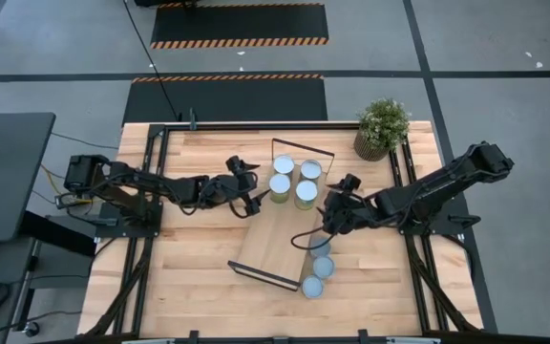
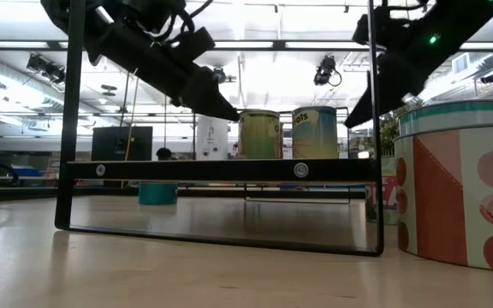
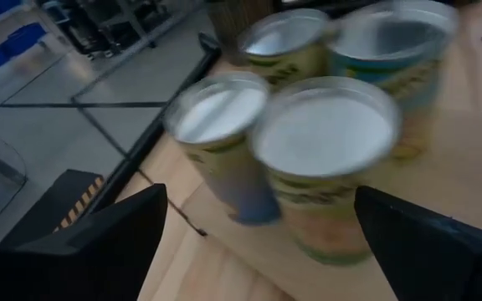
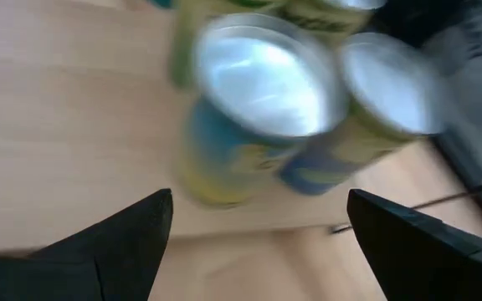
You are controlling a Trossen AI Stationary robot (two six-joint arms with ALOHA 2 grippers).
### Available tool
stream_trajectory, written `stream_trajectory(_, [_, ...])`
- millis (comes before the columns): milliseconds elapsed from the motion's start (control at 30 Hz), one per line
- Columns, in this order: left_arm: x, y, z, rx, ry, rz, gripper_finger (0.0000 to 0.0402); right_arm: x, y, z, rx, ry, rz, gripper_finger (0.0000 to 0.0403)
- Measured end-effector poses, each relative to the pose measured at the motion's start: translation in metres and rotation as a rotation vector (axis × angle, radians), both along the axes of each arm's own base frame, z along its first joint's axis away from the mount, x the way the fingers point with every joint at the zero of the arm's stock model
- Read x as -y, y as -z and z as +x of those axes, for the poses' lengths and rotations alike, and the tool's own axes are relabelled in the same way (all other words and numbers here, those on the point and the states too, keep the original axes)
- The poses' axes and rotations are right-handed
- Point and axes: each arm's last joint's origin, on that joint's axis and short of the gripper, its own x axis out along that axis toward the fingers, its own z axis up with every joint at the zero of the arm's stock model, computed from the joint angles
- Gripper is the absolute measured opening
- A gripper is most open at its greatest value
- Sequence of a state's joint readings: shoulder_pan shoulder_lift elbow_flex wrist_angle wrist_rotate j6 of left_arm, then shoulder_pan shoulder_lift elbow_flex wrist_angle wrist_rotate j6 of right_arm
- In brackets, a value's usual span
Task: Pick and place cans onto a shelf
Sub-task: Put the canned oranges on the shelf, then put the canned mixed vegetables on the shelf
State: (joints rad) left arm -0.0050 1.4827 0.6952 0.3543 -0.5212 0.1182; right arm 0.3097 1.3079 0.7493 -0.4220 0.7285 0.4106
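While four cans (image 1: 292, 182) are already stood upright at far end of shelf (image 1: 273, 244), three cans (image 1: 318, 268) are left on table (image 1: 189, 277) beside shelf's near right edge. Left gripper (image 1: 256, 201), jaws apart, is held beside placed group. Right gripper (image 1: 328, 222), jaws apart and empty, is held above shelf's right edge, near remaining cans.

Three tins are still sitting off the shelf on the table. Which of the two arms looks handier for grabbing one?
Probably the right. The right gripper hangs open next to the three loose cans by the shelf end. The left gripper, also open, is beside the four cans already on the shelf.
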Motion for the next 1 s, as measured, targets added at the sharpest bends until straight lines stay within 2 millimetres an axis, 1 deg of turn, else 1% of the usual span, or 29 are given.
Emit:
stream_trajectory(133, [0.011,0.0,-0.001,-0.007,0.043,0.016,0.0379,-0.014,-0.01,0.001,-0.008,-0.076,0.109,0.0366])
stream_trajectory(267, [0.019,0.015,-0.012,0.014,0.069,0.018,0.0357,-0.034,-0.017,-0.001,-0.011,-0.186,0.184,0.0366])
stream_trajectory(367, [0.022,0.025,-0.021,0.041,0.08,0.015,0.0341,-0.05,-0.02,-0.006,-0.051,-0.319,0.249,0.0366])
stream_trajectory(433, [0.023,0.025,-0.027,0.077,0.088,0.017,0.0332,-0.059,-0.023,-0.008,-0.061,-0.385,0.288,0.0366])
stream_trajectory(500, [0.024,0.021,-0.029,0.143,0.094,0.02,0.0324,-0.067,-0.024,-0.011,-0.064,-0.428,0.321,0.0366])
stream_trajectory(567, [0.023,0.022,-0.037,0.158,0.098,0.036,0.0318,-0.073,-0.024,-0.014,-0.066,-0.448,0.344,0.0366])
stream_trajectory(600, [0.023,0.021,-0.038,0.182,0.102,0.04,0.0314,-0.076,-0.024,-0.015,-0.057,-0.452,0.356,0.0366])
stream_trajectory(767, [0.02,0.019,-0.057,0.323,0.108,0.062,0.0302,-0.087,-0.027,-0.017,0.003,-0.45,0.406,0.0366])
stream_trajectory(833, [0.019,0.018,-0.066,0.373,0.113,0.069,0.0298,-0.09,-0.027,-0.015,0.022,-0.443,0.418,0.0366])
stream_trajectory(900, [0.018,0.015,-0.071,0.431,0.124,0.065,0.0298,-0.092,-0.025,-0.012,0.007,-0.436,0.412,0.0366])
stream_trajectory(1000, [0.016,0.011,-0.076,0.46,0.114,0.066,0.0298,-0.099,-0.023,-0.002,-0.017,-0.44,0.39,0.0366])
